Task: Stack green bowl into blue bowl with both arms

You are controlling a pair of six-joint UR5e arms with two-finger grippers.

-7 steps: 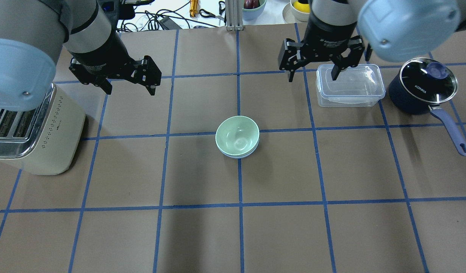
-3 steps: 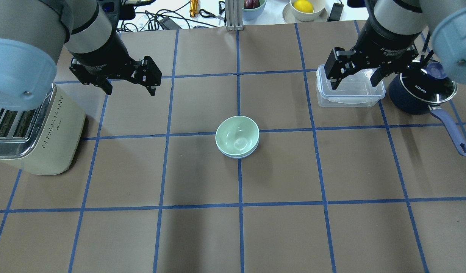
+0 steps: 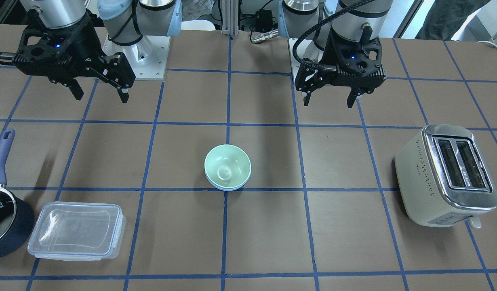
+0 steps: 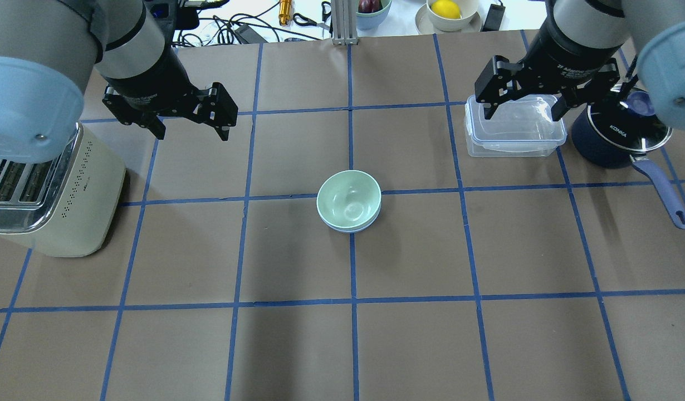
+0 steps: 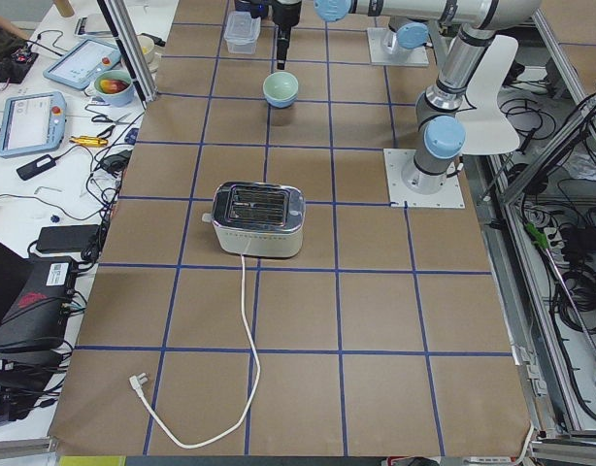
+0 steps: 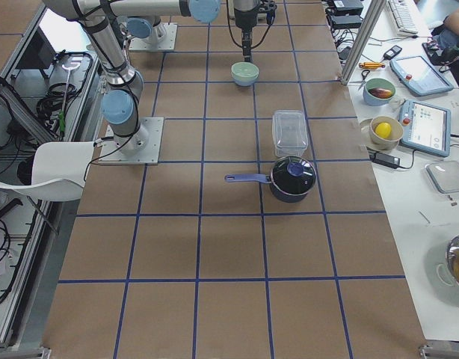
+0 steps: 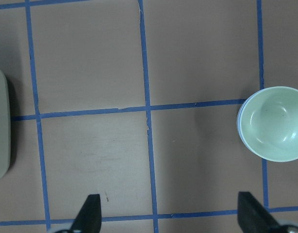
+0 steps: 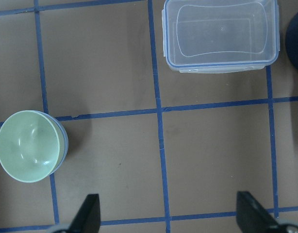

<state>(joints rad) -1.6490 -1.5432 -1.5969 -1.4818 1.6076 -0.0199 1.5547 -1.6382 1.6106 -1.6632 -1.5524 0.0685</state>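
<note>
The green bowl (image 4: 348,199) sits nested inside the blue bowl (image 4: 356,229) at the table's middle; only a thin blue rim shows under it. They also show in the front view, green bowl (image 3: 227,165) in blue bowl (image 3: 226,187). My left gripper (image 4: 192,131) hangs open and empty, back left of the bowls. My right gripper (image 4: 522,115) hangs open and empty high above the table, back right of the bowls. The left wrist view shows the green bowl (image 7: 274,124) at right, the right wrist view shows the green bowl (image 8: 26,145) at left.
A cream toaster (image 4: 53,195) stands at the left edge. A clear lidded container (image 4: 515,138) and a navy saucepan (image 4: 621,136) with a glass lid stand at the back right. Bowls with fruit (image 4: 447,11) and cables lie beyond the back edge.
My right gripper has swung to the right, still high above the table. The left arm and the bowls have not moved.
</note>
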